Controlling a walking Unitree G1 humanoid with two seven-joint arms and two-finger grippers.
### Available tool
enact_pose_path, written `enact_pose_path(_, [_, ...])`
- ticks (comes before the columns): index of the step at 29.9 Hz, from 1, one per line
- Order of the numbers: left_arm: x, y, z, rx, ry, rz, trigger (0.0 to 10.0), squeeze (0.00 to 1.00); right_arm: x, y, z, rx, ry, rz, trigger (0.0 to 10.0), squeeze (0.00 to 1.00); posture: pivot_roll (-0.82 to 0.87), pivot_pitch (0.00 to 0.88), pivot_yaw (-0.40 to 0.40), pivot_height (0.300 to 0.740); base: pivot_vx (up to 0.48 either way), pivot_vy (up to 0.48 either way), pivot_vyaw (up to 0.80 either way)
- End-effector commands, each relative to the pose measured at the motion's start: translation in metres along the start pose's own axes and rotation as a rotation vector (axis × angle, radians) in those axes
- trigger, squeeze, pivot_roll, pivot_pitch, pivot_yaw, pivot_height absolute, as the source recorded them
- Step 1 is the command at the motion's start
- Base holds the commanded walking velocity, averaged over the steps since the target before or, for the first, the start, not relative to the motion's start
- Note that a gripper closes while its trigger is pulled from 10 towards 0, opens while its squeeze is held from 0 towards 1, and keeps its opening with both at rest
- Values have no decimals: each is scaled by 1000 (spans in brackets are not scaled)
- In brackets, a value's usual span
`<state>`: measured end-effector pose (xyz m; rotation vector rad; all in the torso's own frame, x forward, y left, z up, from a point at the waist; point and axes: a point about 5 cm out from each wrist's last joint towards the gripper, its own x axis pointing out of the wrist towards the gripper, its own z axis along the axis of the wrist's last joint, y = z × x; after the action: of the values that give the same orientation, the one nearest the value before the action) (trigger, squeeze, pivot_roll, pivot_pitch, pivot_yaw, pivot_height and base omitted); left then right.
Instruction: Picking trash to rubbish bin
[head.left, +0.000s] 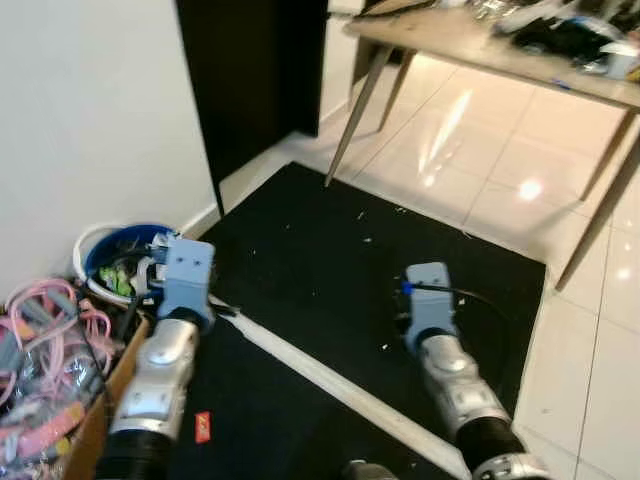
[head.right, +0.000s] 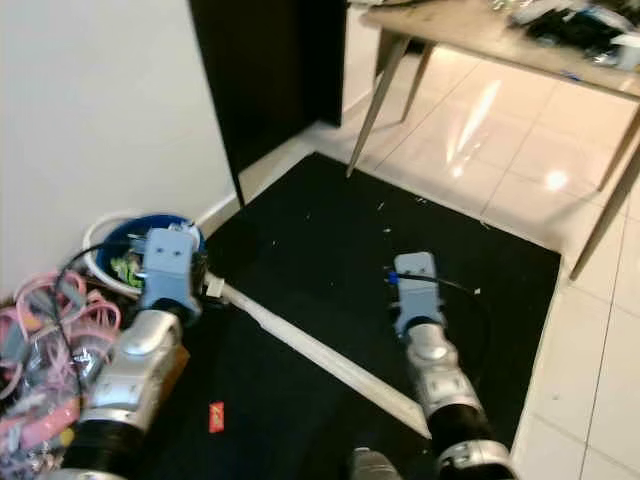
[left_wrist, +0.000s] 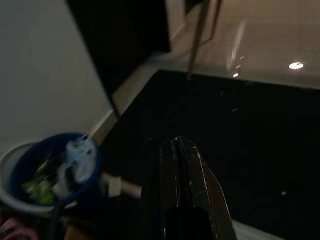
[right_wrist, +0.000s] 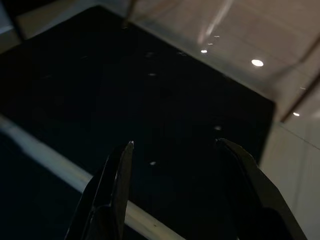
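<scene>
Head camera first: the robot's looking down at a black mat (head.left: 330, 270) on glossy tile floor (head.left: 480, 140), with a pale strip (head.left: 320, 375) running diagonally across the mat. The rubbish bin (head.left: 100, 255), a blue liner in a white pail, sits against the white wall (head.left: 90, 120) at the mat's left edge, and it's got green and white trash (head.left: 122, 275) in it. The left arm (head.left: 160, 370) reaches out just beside the bin, and the right arm (head.left: 450, 370) is over the middle of the mat. There's a box of pink cables (head.left: 45, 360) by the left arm, a small red scrap (head.left: 203, 427) on the mat below it, and a surface (head.left: 480, 45) with slanted legs up top.

Left wrist view: the left tool (left_wrist: 176, 145) has its fingers pressed together with nothing between them, pointing over the mat. The bin is off to the side, close by, with a whitish crumpled piece (left_wrist: 80, 152) on top of the trash.

Right wrist view: the right tool (right_wrist: 175, 145) has its fingers spread wide apart, empty, above the dark mat with the pale strip passing under them. Little white specks (right_wrist: 152, 163) dot the mat.
</scene>
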<state>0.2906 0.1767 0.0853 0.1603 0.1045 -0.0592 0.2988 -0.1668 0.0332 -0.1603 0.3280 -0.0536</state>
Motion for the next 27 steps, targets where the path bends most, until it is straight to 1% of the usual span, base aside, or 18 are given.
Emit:
enact_pose_path(1, [-2,1,-5,7,17,1,10000,0,-1,2,-2,11,8,-2,10000,0,68,13,0,740,0,0,-800])
enact_pose_path(16, [-1,0,-5,5,14,-7,10000,0,0,-2,-1,14,1,-15,10000,0,66,19,0,740,0,0,-800])
enact_pose_path(20, [-1,-1,-4,2,7,-15,10000,0,0,-2,2,13,-20,-9,10000,0,67,19,1,740,0,0,0])
enact_pose_path(27, [0,-2,-3,3,-3,-25,10000,0,0,-1,3,17,-22,-5,10000,0,66,21,1,740,0,0,0])
